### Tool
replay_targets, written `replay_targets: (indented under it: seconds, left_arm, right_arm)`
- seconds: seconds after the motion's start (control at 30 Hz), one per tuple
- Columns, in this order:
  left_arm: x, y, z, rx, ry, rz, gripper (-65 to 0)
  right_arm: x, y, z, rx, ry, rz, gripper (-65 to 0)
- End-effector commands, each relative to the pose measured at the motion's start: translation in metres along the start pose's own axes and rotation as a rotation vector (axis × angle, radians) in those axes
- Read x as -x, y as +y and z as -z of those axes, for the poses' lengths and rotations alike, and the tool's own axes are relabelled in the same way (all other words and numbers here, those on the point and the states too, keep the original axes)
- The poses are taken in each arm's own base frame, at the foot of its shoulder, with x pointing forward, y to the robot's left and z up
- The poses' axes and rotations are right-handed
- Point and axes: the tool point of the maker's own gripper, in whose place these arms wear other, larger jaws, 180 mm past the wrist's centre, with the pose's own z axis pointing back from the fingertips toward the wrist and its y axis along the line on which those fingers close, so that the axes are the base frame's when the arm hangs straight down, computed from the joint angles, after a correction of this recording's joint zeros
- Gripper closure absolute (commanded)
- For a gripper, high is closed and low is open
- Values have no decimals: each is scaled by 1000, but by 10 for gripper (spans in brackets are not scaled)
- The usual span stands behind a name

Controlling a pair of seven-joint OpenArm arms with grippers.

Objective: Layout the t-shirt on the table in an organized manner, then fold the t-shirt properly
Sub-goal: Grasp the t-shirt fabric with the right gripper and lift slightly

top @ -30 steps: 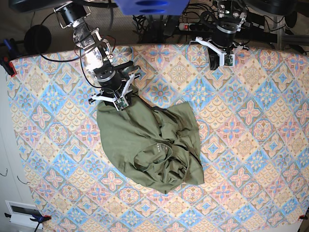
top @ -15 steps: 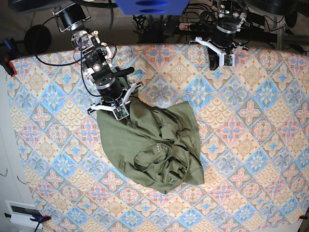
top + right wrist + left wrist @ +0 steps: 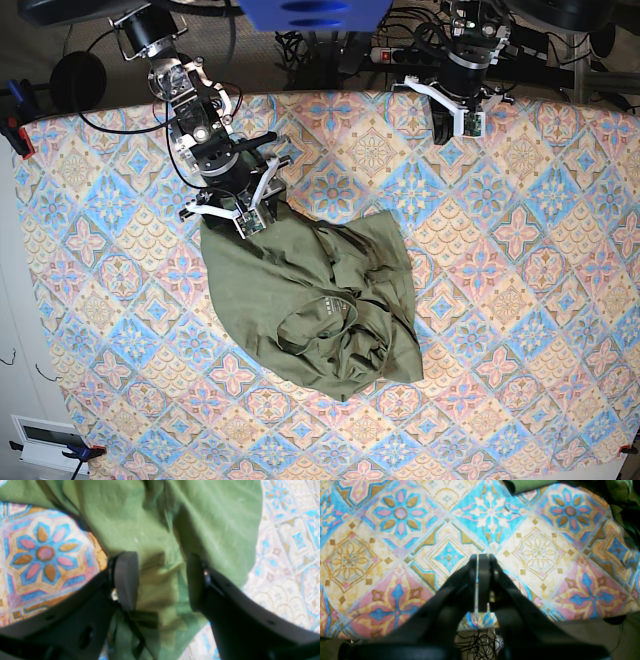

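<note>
The olive t-shirt (image 3: pixel 310 300) lies crumpled mid-table (image 3: pixel 520 300). At its eleven o'clock edge the right gripper (image 3: pixel 162 580) straddles a fold, jaws parted, fabric between them. Farther off, at one o'clock, the left gripper (image 3: pixel 478 580) hangs pinched closed, holding nothing.

T-shirt (image 3: pixel 160 530) blurred, cut off at frame top/bottom.
</note>
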Motion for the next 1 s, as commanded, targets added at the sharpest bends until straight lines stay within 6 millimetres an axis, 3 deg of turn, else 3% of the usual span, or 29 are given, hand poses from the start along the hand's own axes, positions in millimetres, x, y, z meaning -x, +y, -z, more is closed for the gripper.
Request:
replay_targets:
  seconds: [0.0, 0.27, 0.37, 0.43, 0.5, 0.63, 0.73, 0.97]
  left_arm:
    - [-8, 0, -3, 1, -30, -1, -2]
    - [-8, 0, -3, 1, -30, -1, -2]
    - [-8, -1, -3, 2, -30, -1, -2]
    - [-8, -1, -3, 2, -30, -1, -2]
    - [-8, -1, -3, 2, -30, -1, -2]
    - [-7, -1, -3, 2, -29, -1, -2]
    - [-8, 0, -3, 1, -32, -1, -2]
    - [-12, 1, 0, -2, -43, 1, -2]
  right_arm:
    - [-10, -8, 0, 20, -37, -8, -299]
    - [38, -9, 16, 20, 91, -8, -299]
    - [41, -9, 20, 19, 75, -8, -295]
    - [46, -8, 21, 17, 79, -7, -265]
    - [47, -8, 22, 15, 75, -8, -192]
    - [43, -8, 22, 15, 65, -8, 0]
    - [30, -7, 17, 14, 27, -8, -10]
    - [-23, -4, -6, 10, -121, -5, -6]
